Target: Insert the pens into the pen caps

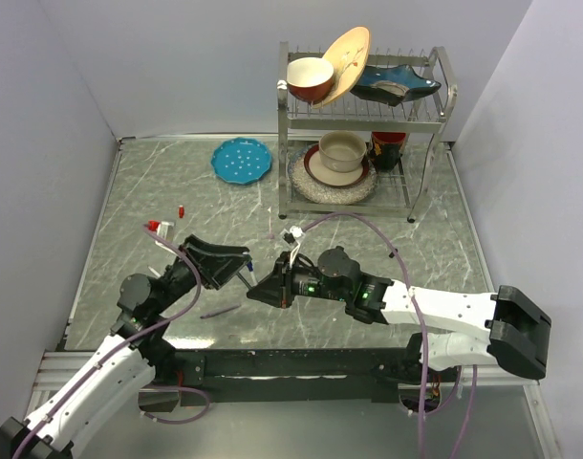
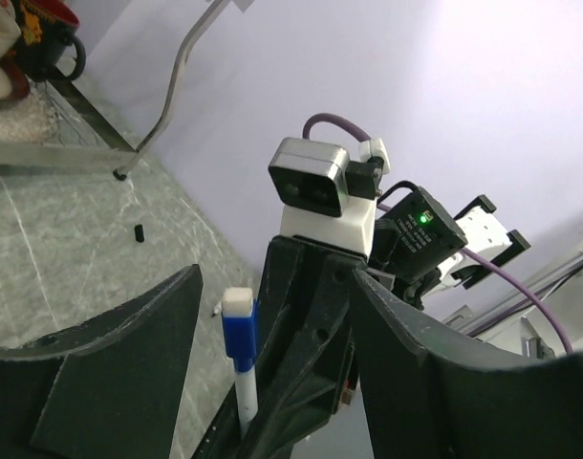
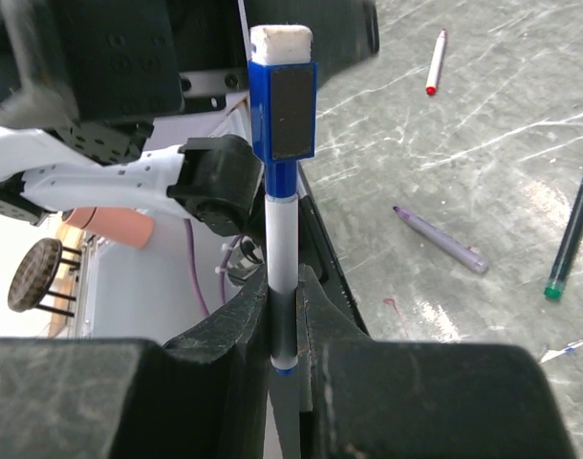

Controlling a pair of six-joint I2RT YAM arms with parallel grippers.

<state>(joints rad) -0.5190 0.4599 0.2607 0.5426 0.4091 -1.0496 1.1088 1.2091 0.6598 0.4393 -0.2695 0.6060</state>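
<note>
- The marble-patterned table (image 1: 158, 191) carries the loose pieces, and the two arms meet above its near middle.
- The right gripper (image 3: 284, 306) is clenched on the lower barrel of the blue pen (image 3: 282, 239) and holds it in the air.
- The left gripper (image 2: 272, 287) is released. Its jaws stand spread on either side of the pen's capped end, and neither finger appears to touch it.
- The blue cap (image 3: 283, 105) sits on the pen's tip, in line with the barrel. It looks seated, but I cannot tell whether it is pressed fully home.
- This pen looks done, so the step in hand is most likely clearing away. The left arm should close on the pen's capped end. The right should hold firm until the left has gripped the pen, then let go.
- The green pen (image 3: 572, 229) and the red-ended pen (image 3: 435, 62) lie on the table, well apart from each other.
- What looks like a black cap (image 2: 139, 232) lies alone on the table.
</note>
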